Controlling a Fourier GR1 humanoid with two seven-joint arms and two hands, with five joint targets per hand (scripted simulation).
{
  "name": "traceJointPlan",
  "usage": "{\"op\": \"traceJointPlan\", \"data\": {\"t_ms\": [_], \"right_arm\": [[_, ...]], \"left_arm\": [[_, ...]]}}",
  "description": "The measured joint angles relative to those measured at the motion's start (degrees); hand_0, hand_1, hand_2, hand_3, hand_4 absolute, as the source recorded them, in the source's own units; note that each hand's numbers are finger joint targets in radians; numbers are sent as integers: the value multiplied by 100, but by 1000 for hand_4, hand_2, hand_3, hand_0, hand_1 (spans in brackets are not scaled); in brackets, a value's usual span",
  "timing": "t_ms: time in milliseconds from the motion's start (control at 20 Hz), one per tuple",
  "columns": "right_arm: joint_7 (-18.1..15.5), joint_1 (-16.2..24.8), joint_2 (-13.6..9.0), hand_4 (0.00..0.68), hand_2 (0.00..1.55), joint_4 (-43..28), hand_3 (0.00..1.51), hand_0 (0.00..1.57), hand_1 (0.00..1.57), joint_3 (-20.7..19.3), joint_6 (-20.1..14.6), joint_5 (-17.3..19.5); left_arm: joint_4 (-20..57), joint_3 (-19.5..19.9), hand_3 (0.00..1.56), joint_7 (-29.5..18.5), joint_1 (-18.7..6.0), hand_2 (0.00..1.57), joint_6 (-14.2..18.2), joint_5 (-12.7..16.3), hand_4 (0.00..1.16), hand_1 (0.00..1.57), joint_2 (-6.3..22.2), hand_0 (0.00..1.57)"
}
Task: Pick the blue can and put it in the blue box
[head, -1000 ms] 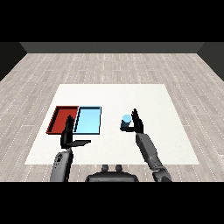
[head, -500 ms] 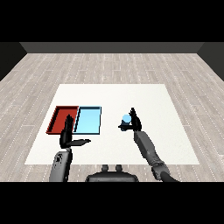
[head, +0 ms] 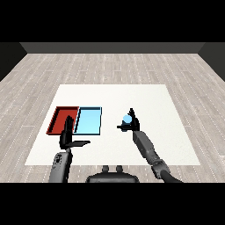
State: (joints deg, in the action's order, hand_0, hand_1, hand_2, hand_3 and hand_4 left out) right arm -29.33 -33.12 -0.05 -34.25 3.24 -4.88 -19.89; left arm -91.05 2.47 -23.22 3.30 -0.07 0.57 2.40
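One head view looks down and forward across the white table (head: pixel 114 94); forearms enter below.

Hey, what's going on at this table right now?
A humanoid robot is reaching for a blue can. Its right hand is open at the can, to the right of the light blue tray, not yet over it. The red tray lies beside the blue one. The left hand is open and holds nothing, near the trays' front edge.
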Motion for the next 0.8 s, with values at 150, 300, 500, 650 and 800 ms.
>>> {"op": "traceJointPlan", "data": {"t_ms": [150,300,500,650,800], "right_arm": [[-186,-182,-34,0,0,398,0,0,0,-105,113,-51],[-304,-320,-15,0,1233,605,1179,1065,1065,-101,-105,-182],[-147,-448,-3,543,1459,767,1448,1467,1467,1,-584,-175],[-16,-535,1,543,1455,815,1438,1461,1461,108,-853,-235],[98,-470,3,504,1437,611,1370,1434,1434,116,-935,-131]], "left_arm": [[77,133,0,101,-155,0,-31,85,0,0,85,0],[120,78,0,63,-196,0,36,27,0,0,11,0],[98,32,0,17,-141,0,-17,53,0,0,-14,0],[62,-3,0,72,-162,0,42,21,0,0,-55,0],[-136,-16,0,153,-71,0,22,20,0,0,-17,0]]}}
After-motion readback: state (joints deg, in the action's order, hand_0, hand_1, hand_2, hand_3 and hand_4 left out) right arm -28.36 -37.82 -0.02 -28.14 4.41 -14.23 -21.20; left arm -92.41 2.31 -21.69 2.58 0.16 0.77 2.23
